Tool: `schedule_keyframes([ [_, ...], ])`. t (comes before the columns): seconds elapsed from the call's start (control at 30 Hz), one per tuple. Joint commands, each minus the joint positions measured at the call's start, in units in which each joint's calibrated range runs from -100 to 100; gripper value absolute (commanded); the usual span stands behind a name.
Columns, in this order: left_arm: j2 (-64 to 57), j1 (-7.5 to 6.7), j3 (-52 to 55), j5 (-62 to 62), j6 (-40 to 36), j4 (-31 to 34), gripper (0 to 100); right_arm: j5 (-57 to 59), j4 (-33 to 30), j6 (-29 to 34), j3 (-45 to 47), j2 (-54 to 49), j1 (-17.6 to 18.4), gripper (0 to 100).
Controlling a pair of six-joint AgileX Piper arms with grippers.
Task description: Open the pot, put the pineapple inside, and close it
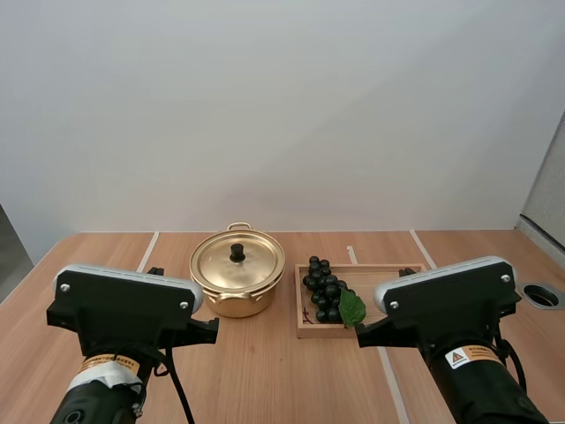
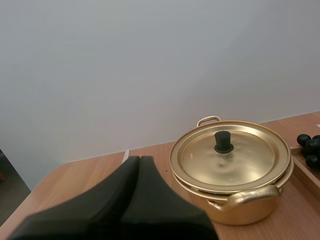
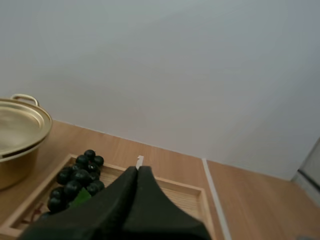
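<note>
While poised well above the table [image 1: 265, 380], held left gripper [image 2: 140, 160] pressed together as one wedge, gripping nothing, near the pot [image 1: 234, 305]. Held right gripper [image 3: 137, 171] likewise closed and empty, near the wooden tray [image 1: 366, 268]. Found lid [image 1: 254, 265] seated on pot, grapes [image 1: 323, 290] lying on tray, tray just right of pot. Touched neither pot nor grapes.

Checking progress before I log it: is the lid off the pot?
No, the lid sits closed on the pot, its knob on top.

Gold pot [image 1: 231, 305] upright, its black-knobbed lid [image 1: 252, 267] on — dark grapes [image 1: 324, 290] lie beside it on a wooden tray [image 1: 375, 268].
</note>
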Motion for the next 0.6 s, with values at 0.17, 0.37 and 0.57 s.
schedule_keyframes([
  [0.17, -0.2, -0.21, 0.1, -0.1, -0.6, 0.2, 0, 12.4, -7.8, -0.2, 0.0, -0.4, -0.6, 0],
  [0.37, -0.2, -0.21, 0.1, 3.2, -0.6, 0.2, 0, 13.7, 4.4, 3.8, 0.0, -0.4, -1.8, 0],
  [0.57, -0.2, -0.21, 0.1, 10.4, -0.6, 0.5, 0, 18.6, 2.7, 10.3, 0.0, -0.4, -2.3, 0],
])
